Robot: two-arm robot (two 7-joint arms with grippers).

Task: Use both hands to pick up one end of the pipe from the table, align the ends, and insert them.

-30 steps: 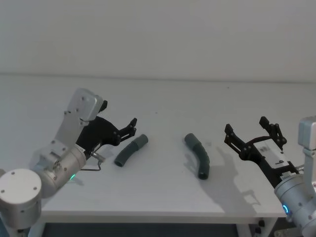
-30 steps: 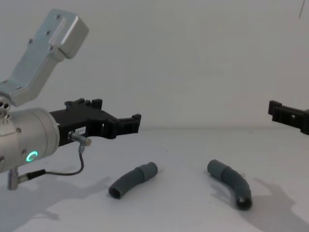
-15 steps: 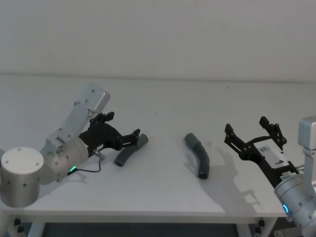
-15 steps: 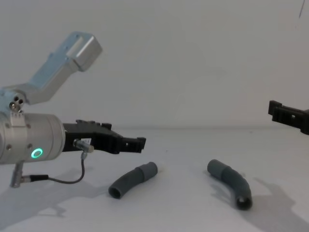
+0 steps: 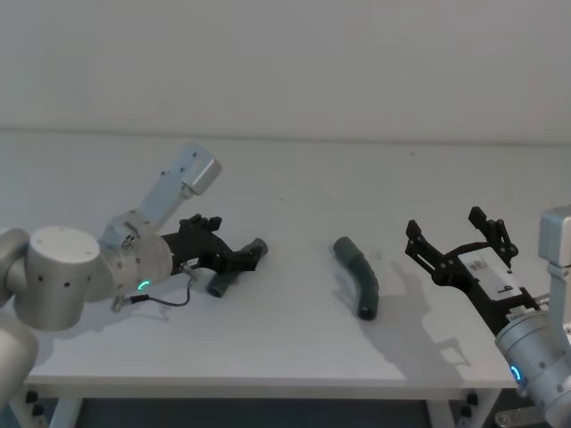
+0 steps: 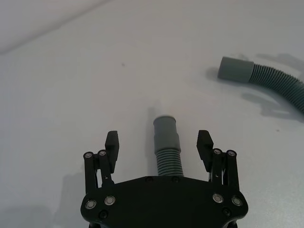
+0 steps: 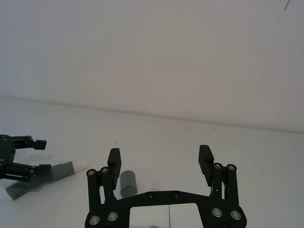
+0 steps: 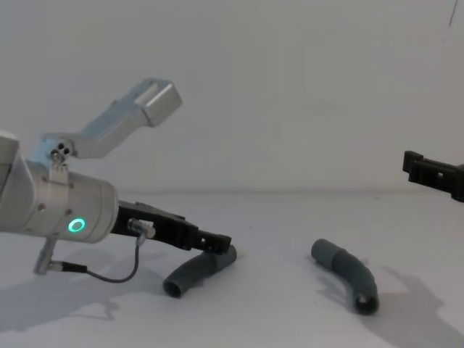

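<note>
- Between the two pipe pieces I see bare table (image 5: 294,352), with more open surface on the far side.
- The left pipe piece (image 8: 190,273) lies left of centre, well apart from the right pipe piece (image 5: 361,281).
- My left gripper (image 6: 158,142) sits low, fingers spread astride the left pipe piece, not clamped.
- My right gripper (image 7: 159,156) hovers at the right, spread wide, holding nothing.

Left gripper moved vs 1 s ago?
Yes. In the chest view the left gripper has dropped from well above the left pipe piece to its sleeved end, open around it.
</note>
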